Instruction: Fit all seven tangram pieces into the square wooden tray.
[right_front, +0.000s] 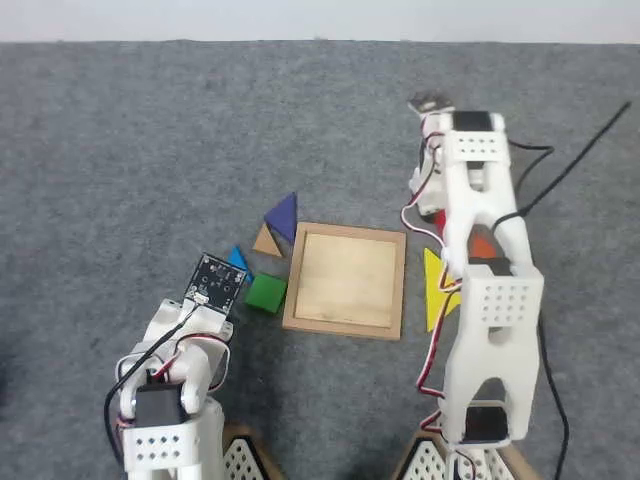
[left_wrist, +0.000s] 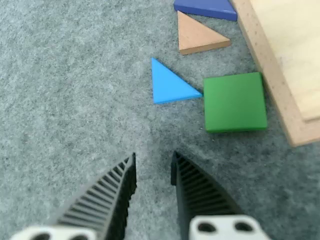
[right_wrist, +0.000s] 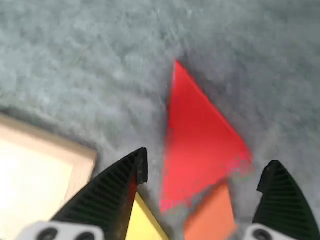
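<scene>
1. Grey desk (right_front: 120, 150); square wooden tray (right_front: 293, 290) at frame centre, unfilled.
2. Right tool (right_wrist: 207, 157) spread apart over red triangle (right_wrist: 200, 135); pickup judged pending: lower, clamp.
3. Left tool (left_wrist: 153, 159) slightly apart, empty.

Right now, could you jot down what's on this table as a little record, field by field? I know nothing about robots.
Tray: square wooden tray, no pieces inside yet
Left of tray: dark blue triangle, tan triangle, light blue triangle, green square
Right of tray: yellow triangle, red triangle, orange piece
Left pincer: slightly open, above bare carpet near the green square
Right pincer: wide open, over the red triangle
</scene>
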